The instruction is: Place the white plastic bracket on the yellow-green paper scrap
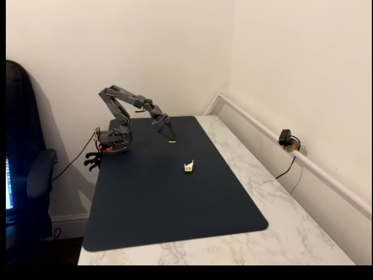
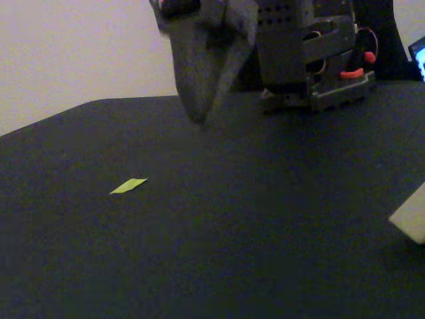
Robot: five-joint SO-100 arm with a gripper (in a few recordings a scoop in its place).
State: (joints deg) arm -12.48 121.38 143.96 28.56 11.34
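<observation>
White plastic bracket [image 1: 189, 167], one; yellow-green paper scrap [image 2: 128, 186], one; claw [image 2: 201, 119] empty.

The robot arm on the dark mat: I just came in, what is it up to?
The claw holds nothing and hangs over the mat, its fingers close together, near the yellow-green paper scrap. The white plastic bracket lies untouched on the mat, apart from both the scrap and the claw. It has not been picked up yet.

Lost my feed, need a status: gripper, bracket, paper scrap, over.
Gripper empty, jaws together, tip hanging by the paper scrap. White bracket untouched on the dark mat, apart from the scrap. Nothing lies between them.
</observation>
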